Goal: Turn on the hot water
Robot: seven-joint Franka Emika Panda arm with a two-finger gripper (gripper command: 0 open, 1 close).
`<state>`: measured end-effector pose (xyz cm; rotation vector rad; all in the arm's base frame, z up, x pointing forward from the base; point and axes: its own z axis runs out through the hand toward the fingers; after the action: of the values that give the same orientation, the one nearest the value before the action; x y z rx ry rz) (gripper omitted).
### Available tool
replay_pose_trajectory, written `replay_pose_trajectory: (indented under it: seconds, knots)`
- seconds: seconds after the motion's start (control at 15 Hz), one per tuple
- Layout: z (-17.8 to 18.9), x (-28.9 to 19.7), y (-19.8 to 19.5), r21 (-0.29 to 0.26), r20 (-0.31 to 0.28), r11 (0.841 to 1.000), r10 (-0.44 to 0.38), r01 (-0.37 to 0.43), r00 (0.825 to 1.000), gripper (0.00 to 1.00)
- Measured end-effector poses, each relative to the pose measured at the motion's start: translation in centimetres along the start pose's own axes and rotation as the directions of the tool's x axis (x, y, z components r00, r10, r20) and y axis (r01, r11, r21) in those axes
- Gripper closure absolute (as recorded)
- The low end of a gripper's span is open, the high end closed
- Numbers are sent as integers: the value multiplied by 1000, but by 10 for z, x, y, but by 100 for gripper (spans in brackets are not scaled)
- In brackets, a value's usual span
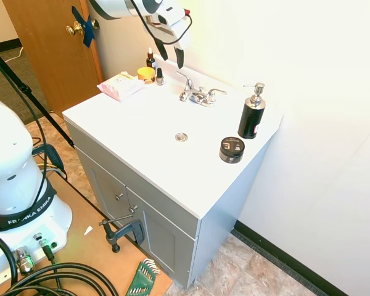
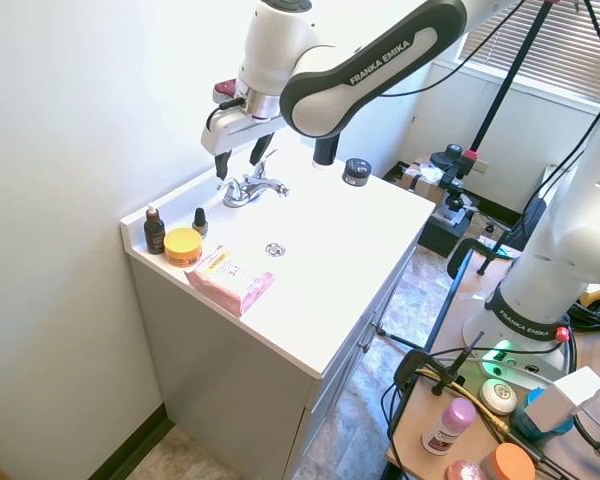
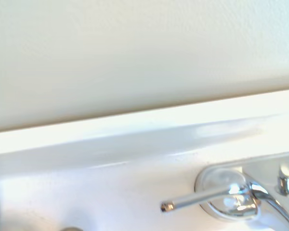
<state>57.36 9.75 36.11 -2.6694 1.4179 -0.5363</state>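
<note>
Spread-fingered and empty, the white Franka arm's two-finger gripper hovers above the white vanity sink. Behind its basin sits the small shiny chrome faucet; its slim left-hand lever looks rigid and slick, best pushed near the tip.

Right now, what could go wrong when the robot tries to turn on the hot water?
1. The gripper hangs open above the faucet's left lever; that lever is slim and shiny, so the fingers could slip off.
2. The faucet's right lever sits close by, so it might get nudged instead.
3. Two small dropper bottles stand beside the faucet and could get knocked over.
</note>
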Motion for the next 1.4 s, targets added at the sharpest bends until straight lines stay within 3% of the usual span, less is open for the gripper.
replay_pose_trajectory:
  seconds: [0.27,0.67,1.13,1.4]
  knots:
    - [9,-4,-23,23,-24,999,-23,23,999,0]
    - [36,-21,-39,33,-11,998,-45,45,999,0]
    - [67,-27,-40,30,15,999,-20,20,1000,0]
    - [74,-27,-21,4,37,1000,9,-9,999,0]
